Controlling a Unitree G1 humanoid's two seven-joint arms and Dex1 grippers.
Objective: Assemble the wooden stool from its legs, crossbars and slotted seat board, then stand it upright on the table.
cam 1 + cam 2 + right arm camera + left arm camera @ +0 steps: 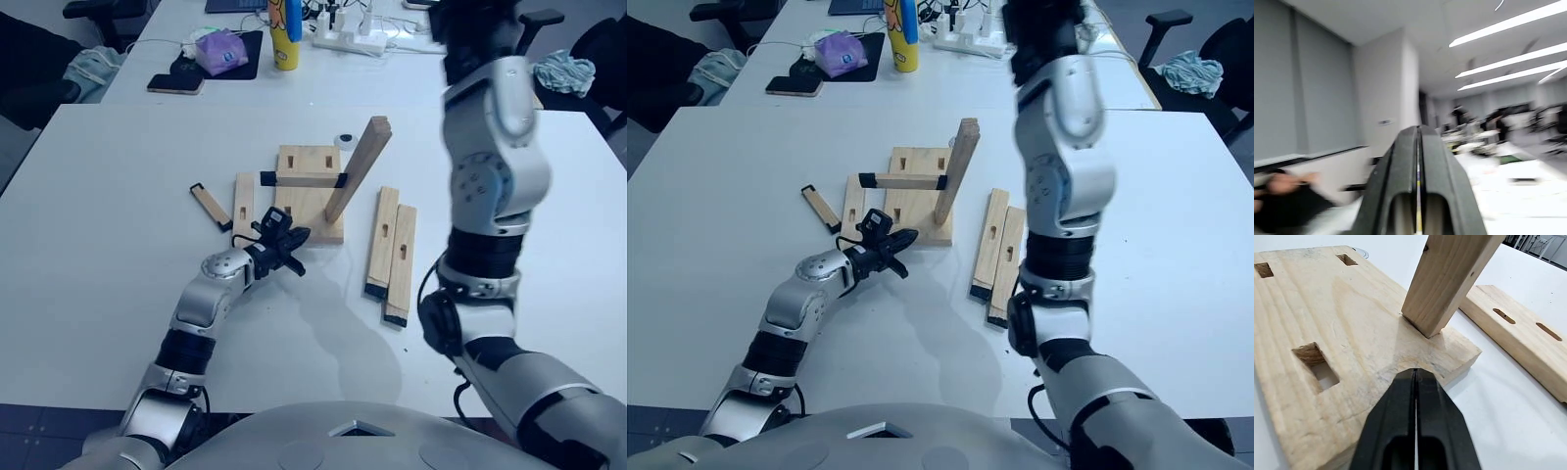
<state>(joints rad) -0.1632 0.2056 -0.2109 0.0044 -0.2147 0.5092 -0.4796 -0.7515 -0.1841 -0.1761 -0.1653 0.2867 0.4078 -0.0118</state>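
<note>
Step in hand, by judgement: fitting the legs into the seat board, early in the assembly; one leg of four is seated, and it leans.

The left end effector (1415, 378) is clenched, its black fingers (1437, 421) pressed together with only a hairline between them; it grasps nothing. Its tip lies at the near edge of the pale wooden slotted seat board (306, 201), beside the occupied corner; contact with the wood cannot be confirmed.

Just beyond the tip, the tall pale wooden leg (359, 168) stands in the board's near right slot, its top leaning away and to the robot's right; the three other slots are vacant. A slim wooden crossbar with black ends (304, 180) juts from the standing leg, raised above the board.

The board rests flat on the white table (108, 186). A flat slotted wooden leg (243, 203) lies just beside the board's left edge, with a short black-tipped wooden crossbar (211, 207) near it. Two further slotted wooden legs (382, 240) lie side by side to the board's right.

The right end effector (1418, 134) is held high above the table, likewise clenched and empty.

Next move, by judgement: the left fingers must part before anything can be taken; the leaning leg wants squaring in its slot, or the nearest loose leg wants lifting toward a vacant slot; the board, unrestrained, may slide if pushed.
</note>
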